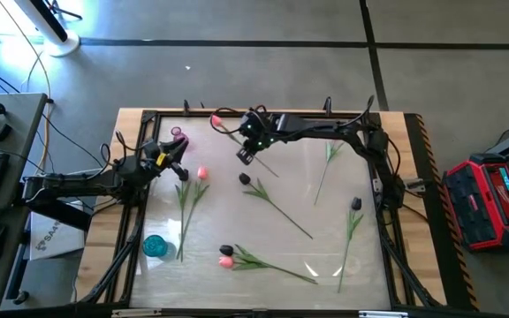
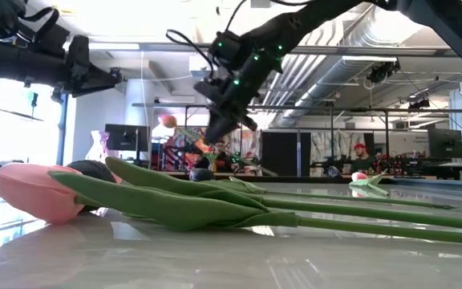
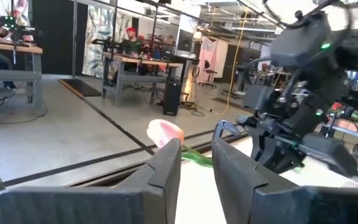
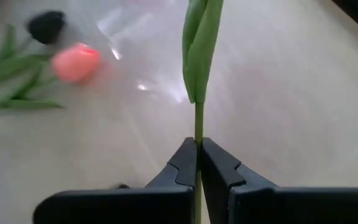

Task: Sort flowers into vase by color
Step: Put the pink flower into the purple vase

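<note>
Tulip stem (image 4: 198,124) sits pinched tight in the right claw (image 4: 198,146), up above the back of the table (image 1: 325,256), with its pink head (image 1: 216,119) poking out past the fingers toward the left arm. I think the best way is to keep the pinch firm and move slowly so the stem does not slip. The left claw (image 3: 196,165) waits nearby with a small gap between its fingers, holding nothing. More flowers (image 1: 272,265) lie flat on the table below.
</note>
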Action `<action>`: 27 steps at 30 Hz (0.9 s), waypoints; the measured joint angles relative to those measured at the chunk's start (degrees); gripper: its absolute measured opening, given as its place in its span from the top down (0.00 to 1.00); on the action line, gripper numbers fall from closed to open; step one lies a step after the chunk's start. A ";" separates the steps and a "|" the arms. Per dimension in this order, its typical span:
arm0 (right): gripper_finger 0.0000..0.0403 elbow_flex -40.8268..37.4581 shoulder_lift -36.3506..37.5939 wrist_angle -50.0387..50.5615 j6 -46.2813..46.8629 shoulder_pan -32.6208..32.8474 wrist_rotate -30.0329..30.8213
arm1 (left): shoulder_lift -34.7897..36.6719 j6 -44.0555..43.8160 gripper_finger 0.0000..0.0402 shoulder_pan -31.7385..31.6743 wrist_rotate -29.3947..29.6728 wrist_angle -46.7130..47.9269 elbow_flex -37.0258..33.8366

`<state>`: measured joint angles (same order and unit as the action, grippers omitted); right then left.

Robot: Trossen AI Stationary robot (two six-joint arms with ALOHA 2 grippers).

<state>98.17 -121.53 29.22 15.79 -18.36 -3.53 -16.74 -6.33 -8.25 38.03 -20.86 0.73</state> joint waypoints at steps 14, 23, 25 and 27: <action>1.00 -1.36 -0.01 -9.03 0.25 2.69 7.31 | -1.91 2.04 0.70 -0.09 -1.69 0.22 0.00; 1.00 -10.73 0.01 -28.70 0.48 2.63 8.56 | -3.57 -4.22 0.70 -0.07 -6.41 6.98 0.00; 1.00 -13.57 0.01 -34.36 0.95 2.34 6.58 | -3.88 -5.64 0.70 -0.07 -6.41 8.11 0.00; 1.00 -16.00 0.01 -39.77 2.23 2.15 4.65 | -4.00 -7.46 0.70 -0.07 -6.41 9.20 0.00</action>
<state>82.17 -121.51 -10.55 18.02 -16.21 1.12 -20.73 -13.79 -8.32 31.62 -11.67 0.73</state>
